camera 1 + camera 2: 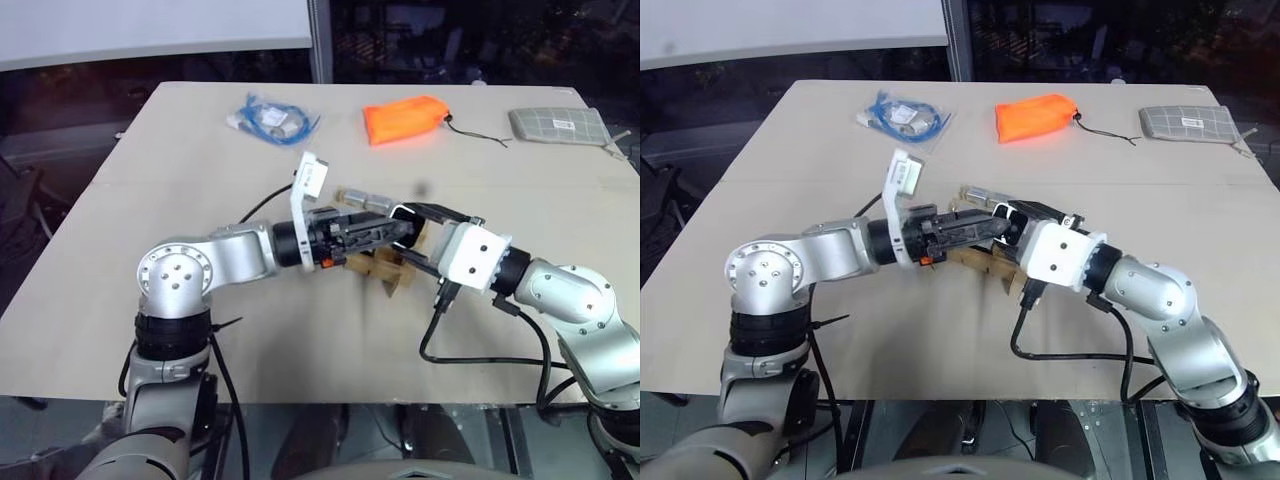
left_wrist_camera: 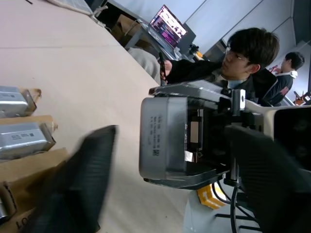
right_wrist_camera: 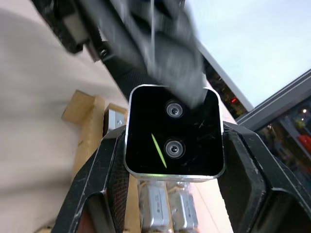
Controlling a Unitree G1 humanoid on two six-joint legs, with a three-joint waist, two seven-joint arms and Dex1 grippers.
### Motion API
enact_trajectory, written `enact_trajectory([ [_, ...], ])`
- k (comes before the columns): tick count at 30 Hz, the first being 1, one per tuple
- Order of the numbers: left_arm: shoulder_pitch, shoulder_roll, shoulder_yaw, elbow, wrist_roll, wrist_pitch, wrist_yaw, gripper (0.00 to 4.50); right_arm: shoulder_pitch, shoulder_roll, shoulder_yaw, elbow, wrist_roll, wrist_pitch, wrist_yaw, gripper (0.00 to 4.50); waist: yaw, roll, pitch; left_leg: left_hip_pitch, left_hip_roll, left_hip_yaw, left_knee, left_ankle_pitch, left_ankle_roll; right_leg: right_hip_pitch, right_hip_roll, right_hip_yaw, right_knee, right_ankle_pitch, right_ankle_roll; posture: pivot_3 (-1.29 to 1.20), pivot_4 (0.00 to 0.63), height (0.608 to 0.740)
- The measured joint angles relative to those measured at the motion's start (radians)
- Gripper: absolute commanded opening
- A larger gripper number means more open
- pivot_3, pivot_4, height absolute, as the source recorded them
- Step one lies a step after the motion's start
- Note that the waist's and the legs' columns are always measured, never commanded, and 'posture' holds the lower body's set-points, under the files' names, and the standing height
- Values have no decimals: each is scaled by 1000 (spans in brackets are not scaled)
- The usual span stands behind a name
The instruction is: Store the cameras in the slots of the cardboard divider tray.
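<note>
Camera (image 3: 173,132) handover is what we judge we are seeing, above the cardboard divider tray (image 1: 385,268). Our right gripper (image 3: 170,160) clamps the boxy, silver-edged unit between its two black fingers, its glossy black face with two small round lenses turned toward the right wrist camera. Our left gripper (image 2: 165,160) reaches in from the opposite side, its matte black fingers standing either side of the unit's grey casing, half parted; we cannot tell whether they grip it yet. Both grippers meet directly over the tray, probably to re-orient the unit for a slot. In the tan corrugated tray, rounded silver-grey cameras (image 2: 24,138) already sit edge-on. Beyond the tray lie a soft orange pouch (image 1: 404,118), a grey checked pouch (image 1: 558,124) and a blue cable bundle (image 1: 270,117).
</note>
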Motion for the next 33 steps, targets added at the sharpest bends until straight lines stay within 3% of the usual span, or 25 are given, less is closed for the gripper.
enact_trajectory([
  [3,-3,4,-4,7,-12,0,1,696,0,7,-2,-7,2,11,3,1960,0,0,0,0,0,0,0,0,0,0,0,0,0,0,0,0,150,740],
  [7,-4,7,-5,7,-14,0,0,737,0,14,-4,-7,18,19,10,1960,0,0,0,0,0,0,0,0,0,0,0,0,0,0,0,0,150,740],
  [12,-26,13,-13,19,-1,-4,-23,737,-2,15,-18,-7,71,39,37,4243,0,0,0,0,0,0,0,0,0,0,0,0,0,0,0,0,150,740],
  [13,-40,17,-14,23,9,-8,-39,737,1,15,-19,-7,70,40,33,4468,0,0,0,0,0,0,0,0,0,0,0,0,0,0,0,0,150,740],
  [16,-91,48,-50,39,158,-101,-167,737,82,16,-104,-29,128,121,22,4468,8,0,0,0,0,0,-1,0,0,0,0,0,-1,0,0,0,150,740],
  [22,-181,179,-264,227,573,-427,-674,737,370,27,-474,-92,429,225,80,4468,21,0,0,0,-1,1,-5,0,1,1,-1,0,-6,0,0,0,150,740],
  [26,-263,171,-396,421,805,-671,-967,737,505,9,-665,-168,605,222,126,4468,18,0,0,0,0,1,-7,-1,2,1,-1,0,-7,0,0,0,150,740],
  [33,-380,72,-493,751,1076,-1015,-1218,737,621,-12,-754,-227,734,211,121,4468,16,0,0,0,0,1,-6,-3,5,1,-1,0,-6,0,0,0,150,740],
])
